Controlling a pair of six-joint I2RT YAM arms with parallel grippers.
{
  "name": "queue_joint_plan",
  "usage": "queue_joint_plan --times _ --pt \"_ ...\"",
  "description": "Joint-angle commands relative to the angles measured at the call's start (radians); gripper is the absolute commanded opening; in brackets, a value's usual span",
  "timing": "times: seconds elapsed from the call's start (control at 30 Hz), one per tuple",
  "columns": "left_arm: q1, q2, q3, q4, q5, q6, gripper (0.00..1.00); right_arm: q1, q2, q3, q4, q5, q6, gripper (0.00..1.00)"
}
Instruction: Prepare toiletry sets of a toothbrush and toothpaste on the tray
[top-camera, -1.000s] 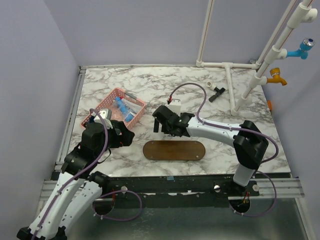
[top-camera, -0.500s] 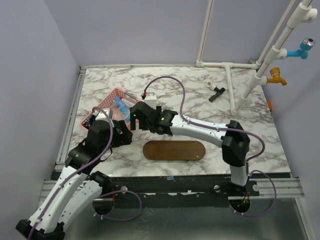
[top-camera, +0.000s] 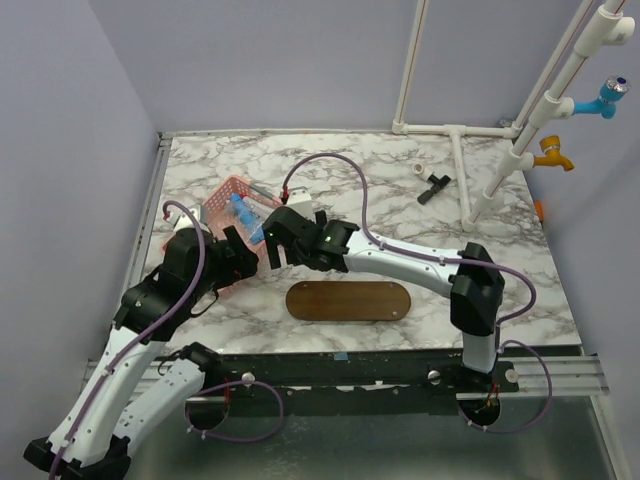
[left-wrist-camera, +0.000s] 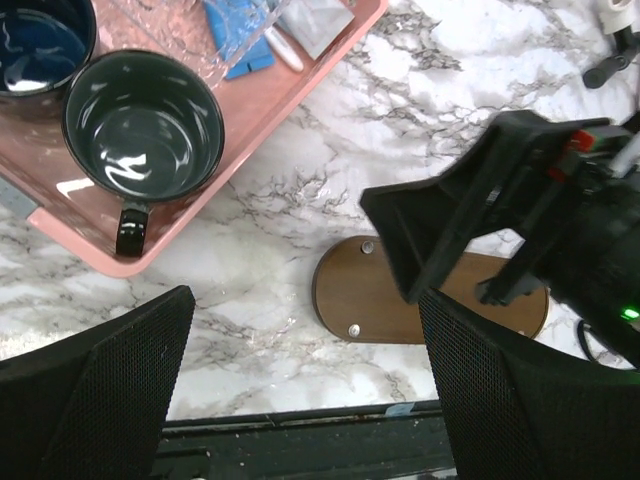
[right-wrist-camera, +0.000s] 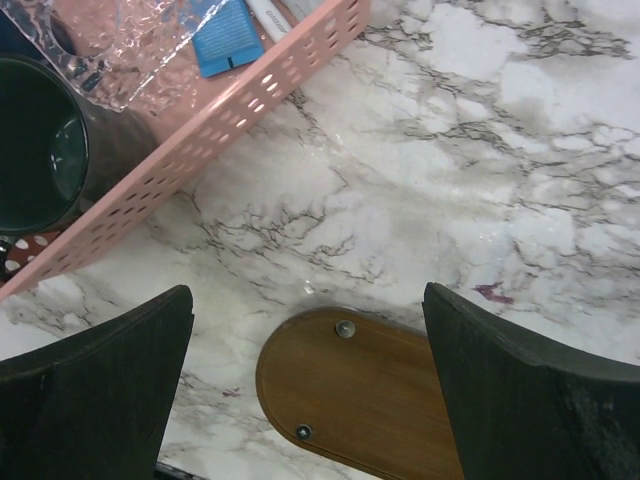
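The dark brown tray (top-camera: 347, 301) lies empty near the table's front edge; it also shows in the left wrist view (left-wrist-camera: 350, 300) and the right wrist view (right-wrist-camera: 370, 400). My left gripper (top-camera: 243, 263) (left-wrist-camera: 310, 400) is open and empty, above the marble in front of the pink basket (top-camera: 225, 205). My right gripper (top-camera: 269, 250) (right-wrist-camera: 310, 390) is open and empty, above the tray's left end beside the basket's near corner. A slender white piece (left-wrist-camera: 283, 48) (right-wrist-camera: 268, 14) lies in the basket beside a blue card in clear wrap; I cannot tell if it is the toothbrush. No toothpaste shows.
The basket holds a black mug (left-wrist-camera: 143, 125) and a dark blue one (left-wrist-camera: 40, 40). A white pipe frame (top-camera: 460, 150) stands at the back right with a small black part (top-camera: 434, 186) near it. The table's front edge (left-wrist-camera: 300, 430) is in front of the left gripper.
My right arm has swung left from behind the tray to the basket's near corner. My left gripper has shifted a little left and back.
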Motion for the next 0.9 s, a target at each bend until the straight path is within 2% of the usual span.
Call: queue_joint_plan --times 0.0,0.13,0.33,0.63,0.87 --pt "0.013 0.037 0.026 -0.059 0.008 -0.059 0.92 -0.001 -0.095 -0.020 -0.065 0.070 -0.070 1.00" --pt "0.073 0.097 0.032 -0.080 0.036 -0.060 0.90 -0.002 -0.125 -0.025 -0.067 0.040 -0.089 1.00" --pt "0.271 0.159 0.001 -0.055 0.116 -0.012 0.81 -0.012 -0.148 -0.037 -0.099 0.035 -0.097 1.00" --pt "0.447 0.195 -0.014 -0.080 0.070 0.006 0.72 -0.035 -0.182 -0.068 -0.123 0.008 -0.132 1.00" --pt "0.641 0.213 -0.046 -0.050 0.130 0.067 0.69 -0.043 -0.210 -0.108 -0.121 -0.024 -0.140 1.00"
